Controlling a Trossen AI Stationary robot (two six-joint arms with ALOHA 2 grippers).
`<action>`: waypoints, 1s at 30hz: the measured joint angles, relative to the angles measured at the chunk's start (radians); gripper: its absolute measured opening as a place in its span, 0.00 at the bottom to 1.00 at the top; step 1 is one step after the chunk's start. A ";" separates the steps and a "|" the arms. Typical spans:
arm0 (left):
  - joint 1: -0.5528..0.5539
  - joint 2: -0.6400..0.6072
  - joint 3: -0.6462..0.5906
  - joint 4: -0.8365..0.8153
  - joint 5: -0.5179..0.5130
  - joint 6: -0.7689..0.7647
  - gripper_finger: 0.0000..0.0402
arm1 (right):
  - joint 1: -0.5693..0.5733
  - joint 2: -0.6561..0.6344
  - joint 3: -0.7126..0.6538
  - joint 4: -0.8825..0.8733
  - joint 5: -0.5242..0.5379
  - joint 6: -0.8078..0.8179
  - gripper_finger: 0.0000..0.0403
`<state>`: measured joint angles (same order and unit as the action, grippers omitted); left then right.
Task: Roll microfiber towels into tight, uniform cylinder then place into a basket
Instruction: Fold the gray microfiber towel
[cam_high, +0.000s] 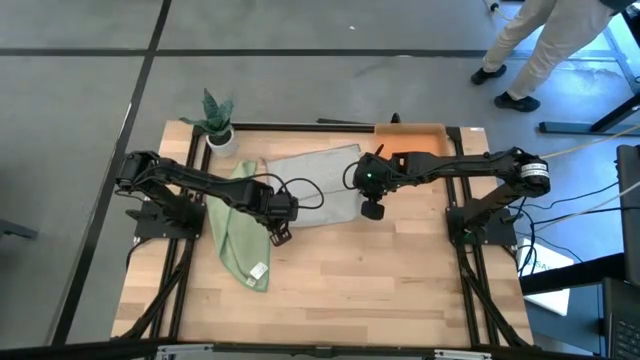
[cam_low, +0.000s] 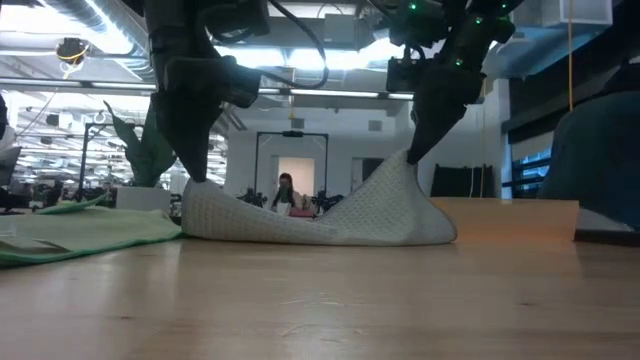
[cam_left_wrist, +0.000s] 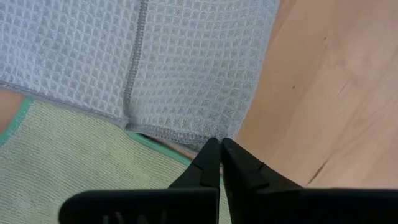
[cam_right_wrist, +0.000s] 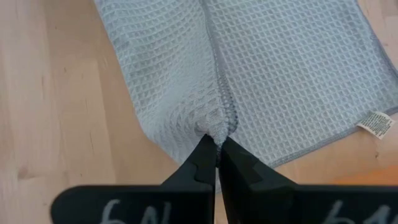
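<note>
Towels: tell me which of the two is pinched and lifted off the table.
The grey towel. Both the left gripper and the right gripper have their jaws shut on its edge, lifting it. The green towel lies flat, unheld.

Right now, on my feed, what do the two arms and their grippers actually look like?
Both arms are black and jointed, with loose black cables looping beside them. The left gripper ends in two slim, pointed black fingers. The right gripper looks the same, with pale markings on its body; that arm shows a green light near the wrist and a silver-ringed joint by its base.
</note>
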<state>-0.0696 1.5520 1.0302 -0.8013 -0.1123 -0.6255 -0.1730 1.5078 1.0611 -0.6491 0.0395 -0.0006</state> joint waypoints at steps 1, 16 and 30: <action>0.000 0.000 0.000 0.000 0.000 0.005 0.01 | 0.000 0.000 0.000 0.000 0.000 0.000 0.02; 0.040 -0.021 -0.001 -0.002 0.077 0.000 0.16 | 0.000 0.000 0.000 0.001 0.000 0.000 0.02; 0.316 0.020 -0.001 -0.052 0.256 0.010 0.15 | 0.000 0.000 0.000 0.005 0.001 0.000 0.02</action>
<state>0.2466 1.5722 1.0290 -0.8529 0.1442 -0.6150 -0.1730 1.5078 1.0615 -0.6445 0.0402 -0.0006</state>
